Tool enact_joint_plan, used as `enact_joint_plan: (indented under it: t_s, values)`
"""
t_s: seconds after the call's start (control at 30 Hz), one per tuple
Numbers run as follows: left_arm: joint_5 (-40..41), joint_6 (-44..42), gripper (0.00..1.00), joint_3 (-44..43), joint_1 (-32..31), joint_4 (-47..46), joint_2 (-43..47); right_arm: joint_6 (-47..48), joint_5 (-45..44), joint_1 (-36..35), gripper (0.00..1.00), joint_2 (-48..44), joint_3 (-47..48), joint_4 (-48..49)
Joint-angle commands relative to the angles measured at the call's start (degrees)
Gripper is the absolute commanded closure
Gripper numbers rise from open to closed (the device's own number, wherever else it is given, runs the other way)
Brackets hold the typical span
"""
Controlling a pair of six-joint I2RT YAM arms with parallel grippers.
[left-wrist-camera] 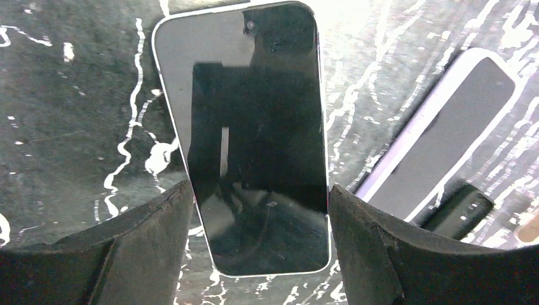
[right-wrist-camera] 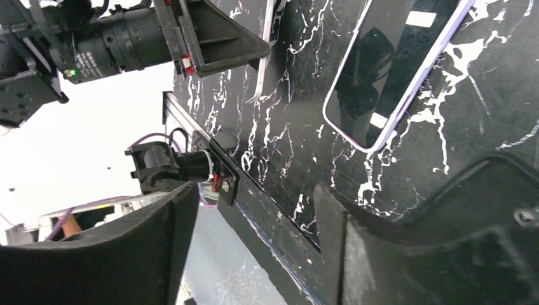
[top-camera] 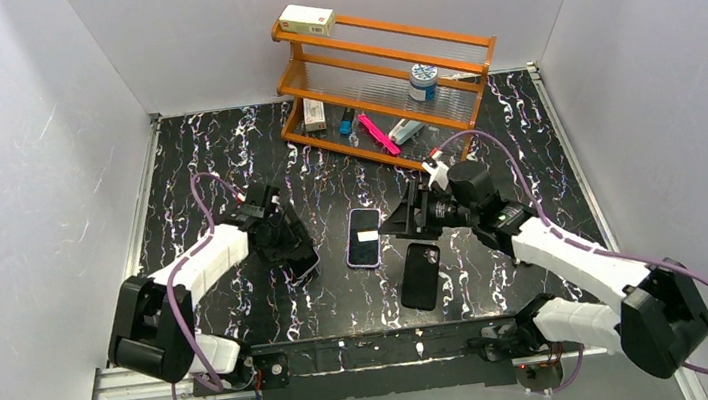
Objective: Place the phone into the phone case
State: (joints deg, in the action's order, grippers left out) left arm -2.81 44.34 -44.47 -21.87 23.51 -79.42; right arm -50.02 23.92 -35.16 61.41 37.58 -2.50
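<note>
The phone [left-wrist-camera: 254,146] is a glossy black slab with a thin silver edge. It lies between my left gripper's [left-wrist-camera: 257,197] fingers [left-wrist-camera: 146,248], which press against both of its long edges near one end. In the top view my left gripper [top-camera: 287,246] sits left of centre with the phone [top-camera: 305,266] under it, one edge showing bright. The matte black phone case [top-camera: 421,275] lies near the front, with its camera cutout at the far end. My right gripper [top-camera: 410,216] is open and empty, turned sideways just behind the case. The case's rim [right-wrist-camera: 489,184] shows beside my right fingers [right-wrist-camera: 343,254].
A lavender-edged phone [top-camera: 364,237] with a white sticker lies between the phone and the case; it also shows in both wrist views [left-wrist-camera: 445,140] [right-wrist-camera: 394,70]. A wooden rack [top-camera: 385,66] with a box, a jar and small items stands at the back. White walls close in both sides.
</note>
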Motion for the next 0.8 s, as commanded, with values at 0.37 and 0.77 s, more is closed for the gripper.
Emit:
enact_joint_plan:
  t_s: [0.37, 0.77]
  values:
    - [-8.06, 4.31, 0.41, 6.84, -0.11, -4.55, 7.60, -4.05, -0.05, -12.49, 0.37, 21.62, 5.73, 18.44]
    - [-1.88, 4.49, 0.30, 6.67, -0.10, -1.29, 9.40, -4.25, -4.01, -17.23, 0.37, 32.88, 12.94, 17.98]
